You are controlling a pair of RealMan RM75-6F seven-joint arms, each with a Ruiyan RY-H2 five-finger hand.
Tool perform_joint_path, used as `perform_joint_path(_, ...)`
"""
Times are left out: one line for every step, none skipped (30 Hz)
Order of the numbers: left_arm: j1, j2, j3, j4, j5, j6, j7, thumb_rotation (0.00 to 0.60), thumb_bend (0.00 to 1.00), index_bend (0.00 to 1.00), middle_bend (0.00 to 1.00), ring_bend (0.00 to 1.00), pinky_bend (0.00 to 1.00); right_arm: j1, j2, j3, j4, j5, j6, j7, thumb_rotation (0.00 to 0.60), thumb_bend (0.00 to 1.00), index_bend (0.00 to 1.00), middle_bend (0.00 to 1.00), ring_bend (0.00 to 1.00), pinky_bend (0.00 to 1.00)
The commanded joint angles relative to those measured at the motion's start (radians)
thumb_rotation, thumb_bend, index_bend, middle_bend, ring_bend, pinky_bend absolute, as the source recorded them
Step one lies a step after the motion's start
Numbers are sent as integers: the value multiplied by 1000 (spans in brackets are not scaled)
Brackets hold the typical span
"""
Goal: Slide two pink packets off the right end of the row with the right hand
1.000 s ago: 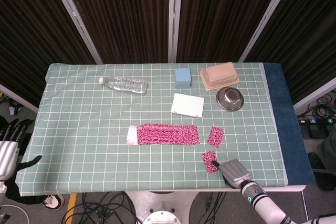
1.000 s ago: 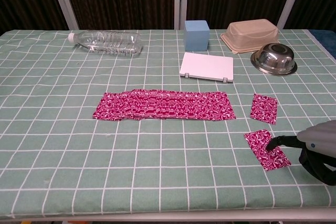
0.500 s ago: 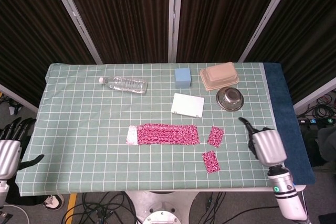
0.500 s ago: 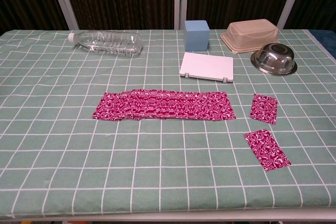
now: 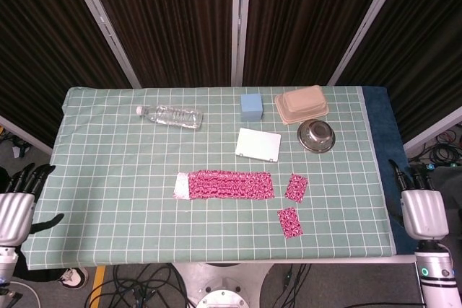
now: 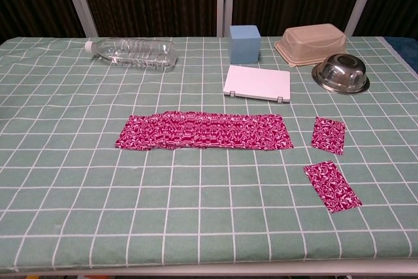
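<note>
A row of pink patterned packets (image 5: 225, 185) (image 6: 204, 131) lies flat on the green checked cloth, near the front. Two single pink packets lie apart from its right end: one (image 5: 296, 187) (image 6: 328, 134) just right of the row, the other (image 5: 289, 222) (image 6: 331, 186) closer to the front edge. My right hand (image 5: 423, 212) hangs off the table's right side, fingers apart, holding nothing. My left hand (image 5: 16, 207) hangs off the left side, also empty with fingers spread. Neither hand shows in the chest view.
At the back lie a clear plastic bottle (image 5: 170, 115), a blue cube (image 5: 250, 106), a tan lidded container (image 5: 301, 103), a steel bowl (image 5: 316, 135) and a white flat box (image 5: 258, 145). A dark blue strip (image 5: 393, 156) edges the table on the right.
My right hand has lifted off the front packet and swung right, off the table's right side. The packets have stayed where they lay.
</note>
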Motion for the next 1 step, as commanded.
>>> perform_joint_path(1, -6, 2, 7, -4, -2, 1, 600, 0, 111, 107, 39, 141, -17, 6, 12, -2, 6, -9, -17, 600, 43, 0, 0, 0, 0)
